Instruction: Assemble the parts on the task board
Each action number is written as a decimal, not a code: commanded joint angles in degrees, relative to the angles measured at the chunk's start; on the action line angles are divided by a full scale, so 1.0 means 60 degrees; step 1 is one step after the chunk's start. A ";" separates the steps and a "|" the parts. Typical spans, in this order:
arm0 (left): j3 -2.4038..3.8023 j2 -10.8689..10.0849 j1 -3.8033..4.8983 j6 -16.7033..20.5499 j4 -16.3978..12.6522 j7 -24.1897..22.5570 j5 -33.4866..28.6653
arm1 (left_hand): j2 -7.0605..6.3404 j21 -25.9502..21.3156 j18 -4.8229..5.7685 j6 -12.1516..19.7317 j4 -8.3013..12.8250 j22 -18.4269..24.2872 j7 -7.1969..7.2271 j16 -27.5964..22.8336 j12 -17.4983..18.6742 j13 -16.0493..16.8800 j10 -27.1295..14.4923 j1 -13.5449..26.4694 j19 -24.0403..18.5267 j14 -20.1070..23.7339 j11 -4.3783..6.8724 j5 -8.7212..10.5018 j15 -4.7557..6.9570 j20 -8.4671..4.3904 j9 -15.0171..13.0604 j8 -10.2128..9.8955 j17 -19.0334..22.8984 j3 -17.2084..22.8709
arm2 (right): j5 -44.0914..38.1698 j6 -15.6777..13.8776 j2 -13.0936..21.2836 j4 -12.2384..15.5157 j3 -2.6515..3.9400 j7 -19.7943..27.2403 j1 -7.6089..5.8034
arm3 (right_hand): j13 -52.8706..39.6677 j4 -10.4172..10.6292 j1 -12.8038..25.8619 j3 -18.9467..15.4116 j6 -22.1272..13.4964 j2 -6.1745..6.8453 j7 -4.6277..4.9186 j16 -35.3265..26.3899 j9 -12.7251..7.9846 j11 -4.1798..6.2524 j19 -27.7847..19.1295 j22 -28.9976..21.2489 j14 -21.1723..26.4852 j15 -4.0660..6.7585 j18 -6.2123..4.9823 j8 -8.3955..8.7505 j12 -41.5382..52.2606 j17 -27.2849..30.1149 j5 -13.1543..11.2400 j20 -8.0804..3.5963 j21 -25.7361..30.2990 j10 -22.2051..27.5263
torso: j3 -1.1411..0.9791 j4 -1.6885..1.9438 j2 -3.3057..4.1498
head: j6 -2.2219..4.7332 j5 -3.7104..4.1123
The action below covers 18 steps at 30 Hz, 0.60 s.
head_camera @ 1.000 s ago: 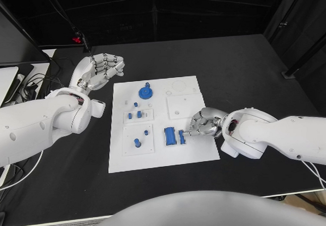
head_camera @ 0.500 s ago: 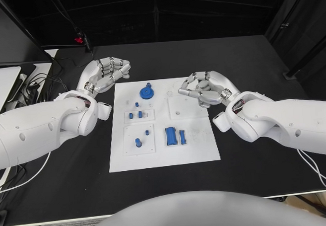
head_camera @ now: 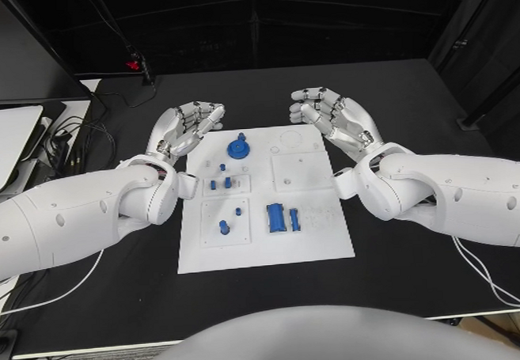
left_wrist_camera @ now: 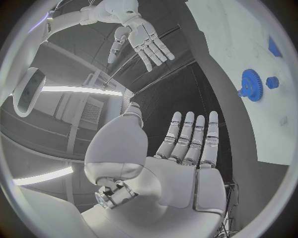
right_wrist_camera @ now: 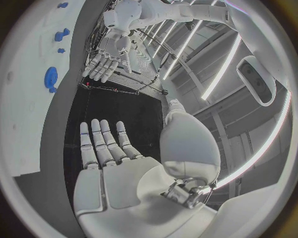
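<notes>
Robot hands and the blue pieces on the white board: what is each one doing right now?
Left hand: open, fingers apart, holding nothing, by the board's far left corner.
Right hand: open, holding nothing, at the far right corner.
Task board: lying flat on the table.
Blue gear: sitting on the board.
Two long blue parts: lying side by side.

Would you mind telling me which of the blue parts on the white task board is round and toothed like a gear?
It is the blue gear at the far end of the white task board, between the two hands; the other blue pieces are small pegs or oblong blocks.
</notes>
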<state>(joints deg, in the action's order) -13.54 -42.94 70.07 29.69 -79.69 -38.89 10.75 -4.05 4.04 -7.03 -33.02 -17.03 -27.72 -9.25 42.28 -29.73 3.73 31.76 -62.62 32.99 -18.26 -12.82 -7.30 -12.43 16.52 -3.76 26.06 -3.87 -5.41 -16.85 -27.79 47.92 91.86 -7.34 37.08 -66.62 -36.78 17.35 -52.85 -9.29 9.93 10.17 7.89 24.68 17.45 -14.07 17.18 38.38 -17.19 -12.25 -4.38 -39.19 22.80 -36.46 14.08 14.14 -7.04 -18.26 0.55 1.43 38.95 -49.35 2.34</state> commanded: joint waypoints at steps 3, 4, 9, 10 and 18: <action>0.0010 0.0047 -0.0038 0.0303 -0.0058 -0.2335 -0.0473 | -0.0126 0.0010 0.0150 0.0226 -0.0001 0.0015 0.0013 0.0155 -0.0098 0.0018 -0.0135 -0.0015 -0.0066 0.0169 -0.0087 0.0034 -0.0045 -0.0003 -0.0014 -0.0035 -0.0023 0.0114 | 0.0892 0.0693 -0.0091 -0.0064 0.0004 0.0966 -0.0007 | 0.0294 0.0005 0.0128 -0.0198 -0.0401 0.0354 -0.0190 -0.0182 -0.0079 0.0066 -0.0927 -0.1243 0.0522 0.0055 0.0013 0.0028 -0.0279 0.0281 0.0067 0.0064 0.0557 0.0757 | 0.0010 0.0003 -0.0040 | 0.0452 -0.0034; 0.0010 0.0058 -0.0048 0.0311 -0.0056 -0.2354 -0.0478 | -0.0112 0.0017 0.0149 0.0241 0.0001 0.0015 0.0000 0.0181 -0.0115 0.0019 -0.0144 -0.0023 -0.0066 0.0179 -0.0094 0.0031 -0.0054 -0.0004 -0.0017 -0.0022 -0.0025 0.0130 | 0.0906 0.0710 -0.0100 -0.0073 0.0004 0.0968 -0.0006 | 0.0315 0.0001 0.0128 -0.0193 -0.0422 0.0349 -0.0219 -0.0178 -0.0086 0.0063 -0.0945 -0.1276 0.0537 0.0043 -0.0016 0.0020 -0.0274 0.0308 0.0071 0.0067 0.0578 0.0790 | 0.0009 0.0002 -0.0049 | 0.0497 -0.0034; 0.0064 0.0044 -0.0107 0.0212 -0.0080 0.0038 -0.0276 | 0.0674 -0.0674 0.1172 0.3124 0.1534 0.2545 0.0807 -0.3758 0.2657 -0.0622 -0.2954 0.5485 -0.3012 0.1718 0.1102 0.1217 0.1088 -0.1497 0.0626 -0.2395 0.0645 0.0902 | 0.0552 0.0267 -0.0108 -0.0087 0.0026 0.0163 0.0029 | 0.3331 -0.1485 0.4493 0.0719 -0.1654 -0.0620 -0.1314 -0.2191 -0.1548 0.1245 -0.1920 -0.3933 0.1713 0.1082 0.0730 0.3375 -0.2082 0.3305 -0.1183 -0.1167 0.1173 0.1933 | -0.0001 -0.0004 -0.0050 | 0.0486 -0.0036; 0.0164 0.0029 -0.0177 0.0311 -0.0154 0.0105 -0.0345 | 0.0674 -0.0674 0.1172 0.3666 0.1834 0.3019 0.1541 -0.4515 0.3189 -0.0622 -0.3492 0.6647 -0.3583 0.2023 0.1341 0.1217 0.1316 -0.1786 0.0626 -0.2846 0.0645 0.0902 | 0.0626 0.0169 -0.0122 -0.0094 0.0066 0.0118 0.0064 | 0.4018 -0.1836 0.5582 0.1549 -0.1654 -0.0882 -0.1314 -0.2664 -0.1882 0.1517 -0.2173 -0.4539 0.1974 0.1343 0.0730 0.4156 -0.2506 0.3989 -0.1469 -0.1440 0.1173 0.2205 | -0.0004 -0.0010 -0.0081 | 0.0535 -0.0045; 0.1383 -0.0157 -0.1036 0.1530 -0.1061 0.0927 -0.1188 | 0.0674 -0.0674 0.1172 0.5504 0.2839 0.4620 0.1541 -0.7046 0.4955 -0.0622 -0.5293 0.9524 -0.5498 0.3043 0.2136 0.1217 0.2071 -0.2753 0.0626 -0.4344 0.0645 0.0902 | 0.1572 -0.1084 -0.0302 -0.0191 0.0568 -0.0460 0.0503 | 0.6131 -0.2892 0.8004 0.1549 -0.1654 -0.1695 -0.1314 -0.4113 -0.2909 0.2344 -0.2864 -0.6397 0.2865 0.2042 0.0730 0.6531 -0.3800 0.6077 -0.2347 -0.2356 0.1173 0.3043 | -0.0032 -0.0083 -0.0469 | 0.1162 -0.0155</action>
<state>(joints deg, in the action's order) -5.13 -43.80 63.97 33.97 -85.41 -36.40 7.01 0.00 0.19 -0.34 -0.39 -0.18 -0.21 0.05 1.34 -0.26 0.05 0.37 -6.00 0.37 -0.23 0.02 -0.20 -0.06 0.00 -0.05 0.17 -0.05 0.00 -11.21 -29.08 46.20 90.76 -3.94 36.40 -63.65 -0.89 0.24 -5.34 0.01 0.28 0.02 -0.04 0.20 0.12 -0.10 0.00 0.41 -0.21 0.00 -0.37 -1.37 0.20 -0.64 0.16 0.30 -0.19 -0.20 0.45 1.18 37.28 -43.30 1.59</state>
